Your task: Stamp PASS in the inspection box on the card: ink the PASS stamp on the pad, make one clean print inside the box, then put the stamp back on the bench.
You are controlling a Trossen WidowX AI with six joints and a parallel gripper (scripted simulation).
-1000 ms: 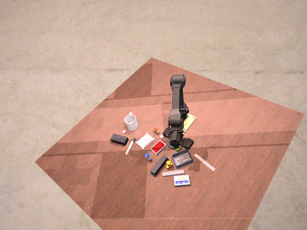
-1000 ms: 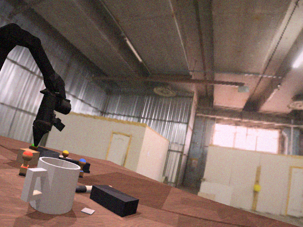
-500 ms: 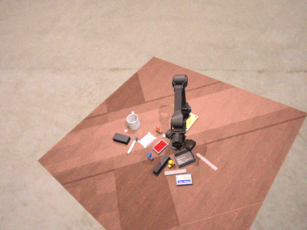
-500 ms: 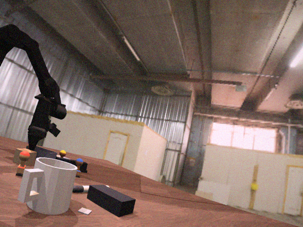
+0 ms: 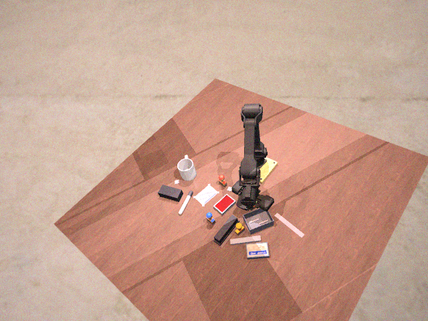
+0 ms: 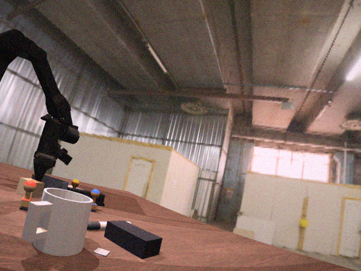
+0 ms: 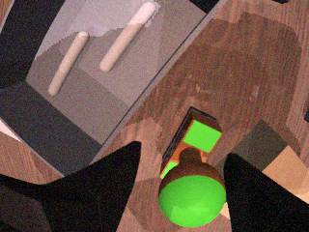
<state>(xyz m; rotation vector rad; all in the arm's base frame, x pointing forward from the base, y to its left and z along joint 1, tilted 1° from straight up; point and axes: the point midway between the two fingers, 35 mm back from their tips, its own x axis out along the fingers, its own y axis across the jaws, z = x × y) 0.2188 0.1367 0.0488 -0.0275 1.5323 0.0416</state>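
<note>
A green-knobbed stamp (image 7: 192, 202) stands upright on the bench; its lettering cannot be read. My gripper (image 7: 184, 155) (image 6: 39, 178) is open and low, with one finger on each side of this stamp, not shut on it; in the top view the arm hides it. The red ink pad (image 5: 225, 204) lies open beside the arm. The white card (image 5: 206, 194) lies beyond the pad; its box and any print are too small to make out. Red (image 5: 222, 179) (image 6: 30, 186), blue (image 5: 209, 215) (image 6: 95, 192) and yellow (image 5: 239, 226) (image 6: 75, 182) stamps stand apart.
A dark tray (image 7: 53, 127) holding two pale sticks is beside the gripper; a wooden block (image 7: 292, 169) is on its other side. A black stapler (image 5: 226, 230), mug (image 5: 186, 169) (image 6: 66, 224), marker (image 5: 185, 202), black box (image 5: 170, 192) (image 6: 131, 239) and yellow pad (image 5: 269, 168) lie around.
</note>
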